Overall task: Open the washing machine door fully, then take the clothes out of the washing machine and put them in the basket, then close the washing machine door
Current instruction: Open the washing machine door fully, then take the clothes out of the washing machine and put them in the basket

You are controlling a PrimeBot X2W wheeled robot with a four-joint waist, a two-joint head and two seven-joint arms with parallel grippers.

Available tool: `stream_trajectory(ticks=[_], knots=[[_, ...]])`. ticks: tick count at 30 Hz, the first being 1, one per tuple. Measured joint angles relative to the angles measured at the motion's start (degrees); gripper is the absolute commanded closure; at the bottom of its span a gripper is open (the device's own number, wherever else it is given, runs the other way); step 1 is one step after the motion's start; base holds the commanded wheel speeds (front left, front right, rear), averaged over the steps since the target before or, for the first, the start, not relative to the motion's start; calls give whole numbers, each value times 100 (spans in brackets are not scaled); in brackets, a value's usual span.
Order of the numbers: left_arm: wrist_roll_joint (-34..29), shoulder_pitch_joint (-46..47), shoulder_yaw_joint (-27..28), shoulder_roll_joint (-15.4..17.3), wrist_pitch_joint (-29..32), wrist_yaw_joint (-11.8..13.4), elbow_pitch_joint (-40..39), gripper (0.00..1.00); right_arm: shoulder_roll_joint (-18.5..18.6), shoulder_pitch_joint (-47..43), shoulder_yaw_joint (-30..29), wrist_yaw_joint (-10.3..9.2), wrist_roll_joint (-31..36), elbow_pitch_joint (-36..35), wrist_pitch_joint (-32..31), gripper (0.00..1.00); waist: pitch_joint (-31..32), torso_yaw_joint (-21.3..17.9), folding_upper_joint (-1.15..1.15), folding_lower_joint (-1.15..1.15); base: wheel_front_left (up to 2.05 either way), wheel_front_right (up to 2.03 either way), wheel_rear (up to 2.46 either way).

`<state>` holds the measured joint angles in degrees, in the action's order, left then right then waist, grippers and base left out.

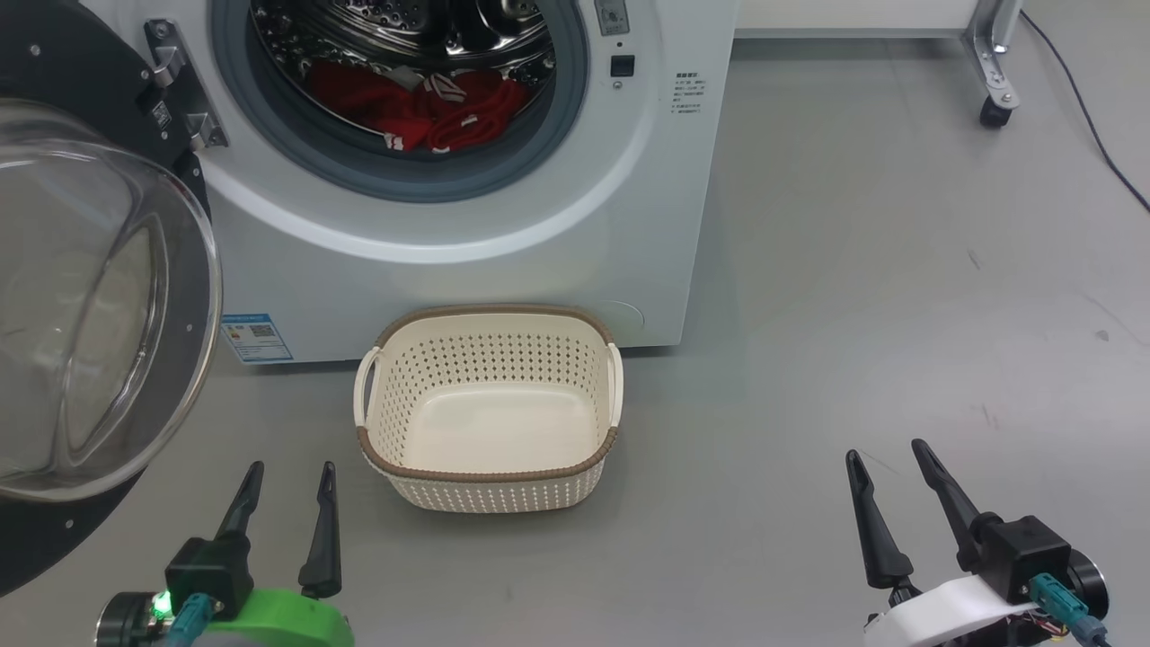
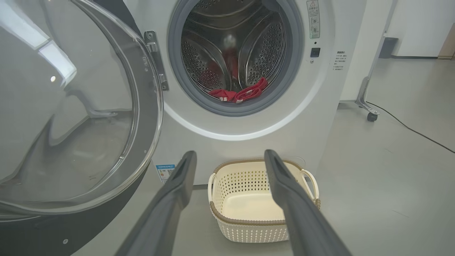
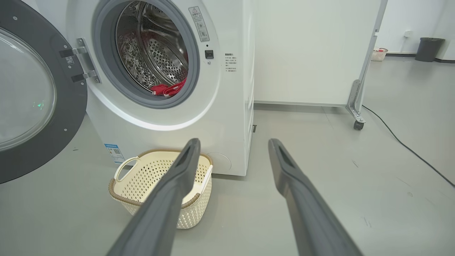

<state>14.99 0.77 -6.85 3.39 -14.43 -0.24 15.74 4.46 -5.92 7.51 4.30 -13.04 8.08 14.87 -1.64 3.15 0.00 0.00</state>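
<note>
Head view: washing machine door (image 1: 90,296) stands open at left, clothes (image 1: 422,112) lie in the washing machine (image 1: 449,243) drum, basket (image 1: 494,490) sits just in front. Both the left gripper (image 1: 292,467) and right gripper (image 1: 885,451) gape wide, holding nothing.

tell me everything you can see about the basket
The basket is a small cream plastic tub, rectangular with rounded corners. Its walls are pierced with rows of diamond-shaped holes and its bottom is solid. A brown woven-look band runs round the rim, and a white loop handle sits on each short side. It stands upright and empty on the grey floor, close in front of the washer, below its opening. Whether it touches the washer cannot be told.
</note>
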Motion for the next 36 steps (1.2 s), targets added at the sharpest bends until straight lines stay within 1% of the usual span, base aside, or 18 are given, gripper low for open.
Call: stream_trajectory(ticks=[4, 10, 24, 36], knots=[[-3, -29, -49, -2, 1, 2, -16, 0, -5, -69, -48, -38, 0, -37, 0, 0, 47, -134, 0, 0, 0, 0, 0], [-46, -88, -107, -12, 25, 2, -22, 0, -7, -169, -131, -49, 0, -116, 0, 0, 98, -194, 0, 0, 0, 0, 0], [-46, -134, -180, -16, 82, 3, -101, 0, -9, -194, -167, -49, 0, -189, 0, 0, 145, -135, 0, 0, 0, 0, 0], [-51, -140, -204, -16, 124, 102, -183, 0, -16, -278, -179, -49, 0, -220, 0, 0, 132, -105, 0, 0, 5, -5, 0]])
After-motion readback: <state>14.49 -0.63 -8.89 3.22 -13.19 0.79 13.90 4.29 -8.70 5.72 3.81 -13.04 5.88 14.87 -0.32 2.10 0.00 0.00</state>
